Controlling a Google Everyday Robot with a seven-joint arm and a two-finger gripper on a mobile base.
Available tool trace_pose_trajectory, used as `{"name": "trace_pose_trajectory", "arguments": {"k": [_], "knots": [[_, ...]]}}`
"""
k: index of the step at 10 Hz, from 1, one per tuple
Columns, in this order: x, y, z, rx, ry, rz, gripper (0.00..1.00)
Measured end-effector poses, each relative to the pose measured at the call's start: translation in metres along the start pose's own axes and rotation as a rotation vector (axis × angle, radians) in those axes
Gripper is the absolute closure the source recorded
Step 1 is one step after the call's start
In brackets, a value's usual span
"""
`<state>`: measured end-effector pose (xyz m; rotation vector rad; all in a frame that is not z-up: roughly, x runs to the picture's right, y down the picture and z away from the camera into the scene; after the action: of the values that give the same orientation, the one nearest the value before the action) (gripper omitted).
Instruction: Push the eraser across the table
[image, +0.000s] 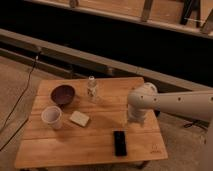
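Note:
The eraser (119, 142), a small flat black slab, lies on the light wooden table (100, 150) near its front edge, right of the middle. My gripper (131, 119) hangs from the white arm (175, 104), which reaches in from the right. It points down at the tabletop just behind the eraser and a little to its right, and is apart from it. Nothing shows held in it.
A dark bowl (63, 94), a white cup (52, 117) and a cream-white block (79, 118) stand on the table's left half. A small clear bottle (91, 88) stands near the back middle. A dark cable (22, 95) runs over the floor at the left.

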<state>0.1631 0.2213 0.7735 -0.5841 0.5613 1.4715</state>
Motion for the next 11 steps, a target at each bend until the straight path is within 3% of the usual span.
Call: {"name": "trace_pose_trajectory", "arguments": {"k": [3,11], "knots": [[0.011,-0.008,0.016,0.017,0.035,0.002,0.35],[0.014,-0.006,0.046,0.026,0.097,-0.013,0.35]]}}
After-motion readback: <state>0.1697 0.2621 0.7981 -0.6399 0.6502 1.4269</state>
